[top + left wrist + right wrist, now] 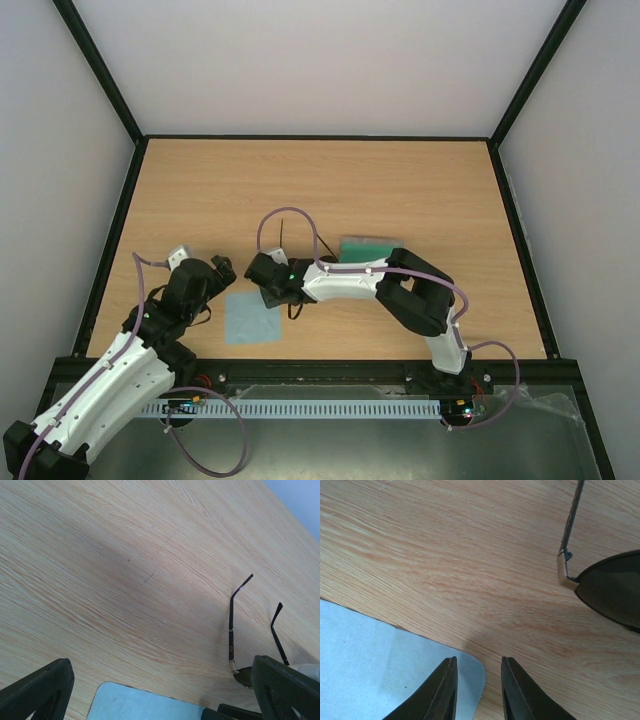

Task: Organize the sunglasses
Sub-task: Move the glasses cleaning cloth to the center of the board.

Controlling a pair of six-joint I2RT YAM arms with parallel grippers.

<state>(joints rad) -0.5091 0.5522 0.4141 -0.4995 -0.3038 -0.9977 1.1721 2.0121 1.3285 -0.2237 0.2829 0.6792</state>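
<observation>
Currently your right gripper [478,662] sits low over the table [400,190] with its fingers only a narrow gap apart and nothing between them. The sunglasses [612,587] lie on the bare wood just beside it. In the right wrist view, one dark lens and the hinge of a temple arm show off to the upper right of the fingertips, apart from them. From above you see little of the pair, because the right gripper covers the lenses and only the two thin temple arms poke out toward the far side.

Your left gripper [161,670] is spread wide and holds nothing. Through its camera both temple arms rise from the wood on the right, and one lens is partly hidden behind the right-hand finger [285,690].

The light blue cloth [250,318] lies flat between the two grippers on the near side. One rounded corner of it reaches under the right gripper's fingertips. The greenish case [368,246] lies farther right on the table, and the right arm's forearm crosses in front of its near edge.
</observation>
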